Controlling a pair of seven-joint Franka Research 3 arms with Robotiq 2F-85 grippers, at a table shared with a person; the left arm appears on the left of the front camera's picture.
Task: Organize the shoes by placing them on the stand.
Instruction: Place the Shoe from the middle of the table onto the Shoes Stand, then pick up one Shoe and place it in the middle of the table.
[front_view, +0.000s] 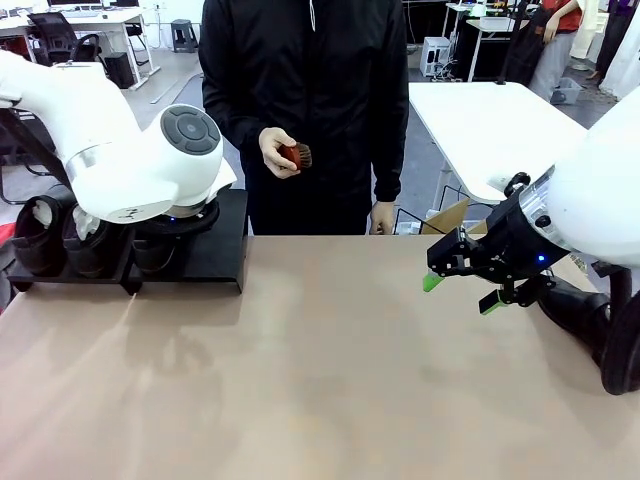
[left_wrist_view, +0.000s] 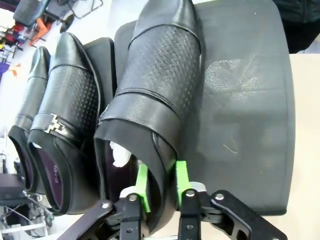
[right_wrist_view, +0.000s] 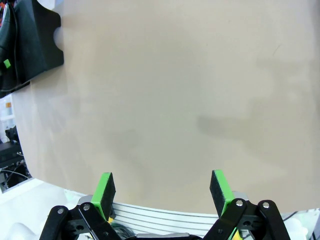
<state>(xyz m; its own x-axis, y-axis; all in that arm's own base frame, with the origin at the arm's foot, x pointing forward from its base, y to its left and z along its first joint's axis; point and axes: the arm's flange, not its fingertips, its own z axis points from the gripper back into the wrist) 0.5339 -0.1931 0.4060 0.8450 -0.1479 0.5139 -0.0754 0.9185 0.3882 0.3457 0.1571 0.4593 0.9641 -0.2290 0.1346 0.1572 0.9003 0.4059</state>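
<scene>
3 black shoes (left_wrist_view: 150, 100) side by side on stand (left_wrist_view: 245, 100) | toes fwd | paper stuffing

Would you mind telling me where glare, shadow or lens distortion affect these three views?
Front view: soft arm shadows fall on the table. Left wrist view: sheen on the shoes and a dull reflection on the stand, whose edges bow. Right wrist view: the table edge curves, with faint shadow patches.

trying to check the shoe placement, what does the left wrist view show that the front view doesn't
Left wrist view alone: the left gripper with its green fingers either side of the heel wall of the third shoe, white paper inside it, and a buckle on the neighbouring shoe.

Front view alone: the person's hand holding a small object, the right gripper open above the table, and a fourth shoe at the right edge.

Both: shoes lined up on the black stand.
</scene>
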